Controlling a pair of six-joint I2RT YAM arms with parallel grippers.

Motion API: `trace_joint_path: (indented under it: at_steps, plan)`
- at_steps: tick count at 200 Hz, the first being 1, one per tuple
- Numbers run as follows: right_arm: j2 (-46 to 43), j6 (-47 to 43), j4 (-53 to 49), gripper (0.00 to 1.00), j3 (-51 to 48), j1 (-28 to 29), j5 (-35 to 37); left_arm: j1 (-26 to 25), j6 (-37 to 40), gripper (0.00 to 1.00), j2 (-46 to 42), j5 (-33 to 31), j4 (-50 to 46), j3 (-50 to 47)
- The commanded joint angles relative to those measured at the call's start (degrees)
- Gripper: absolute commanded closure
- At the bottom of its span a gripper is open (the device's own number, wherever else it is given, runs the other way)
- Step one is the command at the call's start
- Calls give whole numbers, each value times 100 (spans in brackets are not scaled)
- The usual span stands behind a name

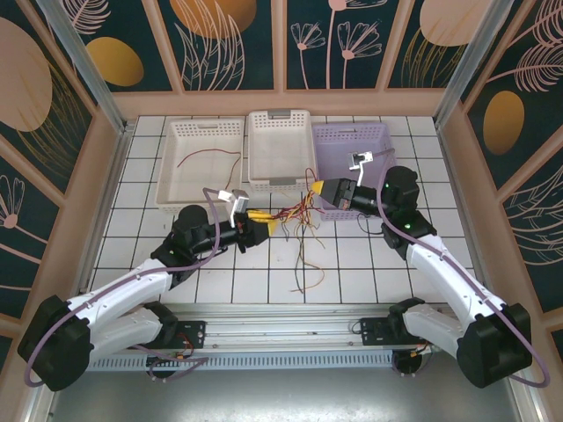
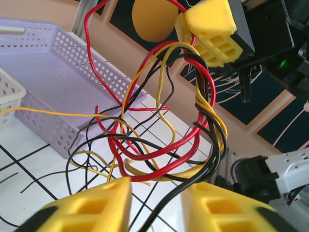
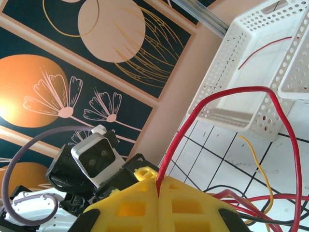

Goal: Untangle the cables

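Top external view: found the cables (image 1: 297, 215), red, black and yellow, tangled above the tabletop (image 1: 369, 264) just in front of the purple basket (image 1: 352, 145). Traced loose ends lying on the tiles further forward of that basket. Saw the right claw (image 1: 318, 187) at the basket's front-left corner, clenched on a red strand. Caught the left claw (image 1: 266, 221) further left of the basket, released, parted around a black cable threaded through its gap.
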Motion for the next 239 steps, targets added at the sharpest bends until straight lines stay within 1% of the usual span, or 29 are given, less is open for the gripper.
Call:
trace_joint_path:
  at_steps: [1, 27, 57, 71, 105, 148, 184, 216, 239]
  plan:
    - [-12, -133, 78, 100, 277, 56, -24, -41, 15, 79, -152, 172, 220, -62]
    - [-25, -253, -194, 100, 316, 50, 232, -51, 15, 100, -241, 189, 37, -5]
    - [-41, -361, -478, 100, 321, 7, 589, -67, 18, 100, -453, 175, -187, 13]
    - [-49, -409, -563, 100, 296, -33, 686, -75, 22, 100, -649, 3, -348, 13]
    - [-77, -570, -905, 100, 99, -229, 1127, -79, 47, 100, -1431, -673, -1108, 123]
    - [-92, -390, -644, 100, -521, -809, 977, -72, 230, 100, -2108, -1724, -2371, 513]
    - [-83, -481, -675, 100, -789, -1041, 1035, -73, 368, 100, -2461, -2583, -3081, 1058]
    - [-80, -673, -870, 100, -941, -1129, 1281, -79, 565, 100, -2450, -3081, -3693, 1866]
    - [-72, -785, -927, 100, -1092, -1204, 1430, -74, 765, 100, -2357, -3325, -4110, 2666]
